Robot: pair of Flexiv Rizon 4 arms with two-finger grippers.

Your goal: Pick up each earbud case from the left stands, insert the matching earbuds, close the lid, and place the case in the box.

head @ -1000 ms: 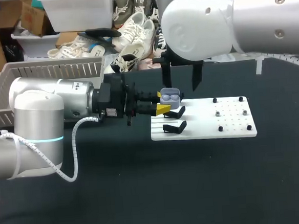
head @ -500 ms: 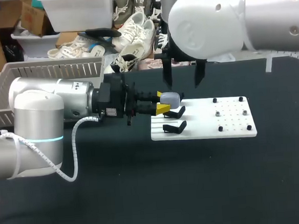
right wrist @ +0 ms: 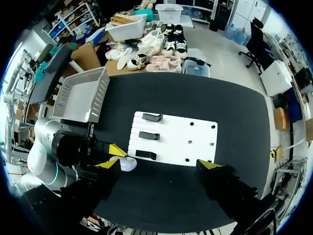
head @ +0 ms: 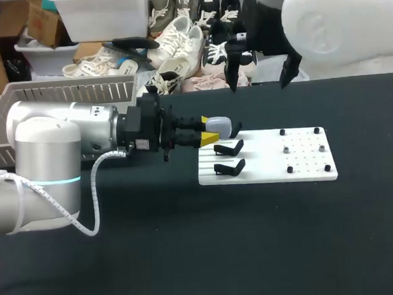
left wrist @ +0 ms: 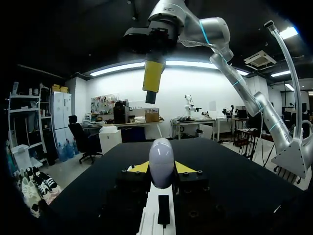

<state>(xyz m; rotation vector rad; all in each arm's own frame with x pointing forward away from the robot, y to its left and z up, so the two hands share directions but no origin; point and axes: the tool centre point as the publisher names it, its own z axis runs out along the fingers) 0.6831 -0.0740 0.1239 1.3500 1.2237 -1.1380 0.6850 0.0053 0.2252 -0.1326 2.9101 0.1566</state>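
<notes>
Being gripped at its sides by the left gripper [head: 210, 131], the shut case [head: 219, 125] is held just over the stands [head: 228, 148], ready for the box [head: 58, 96]; the right gripper [head: 259, 82] is held wide and high, clear of it.

Black matte table [head: 190, 256], filling most of the head view, dark and evenly lit in both wrist views too.
</notes>
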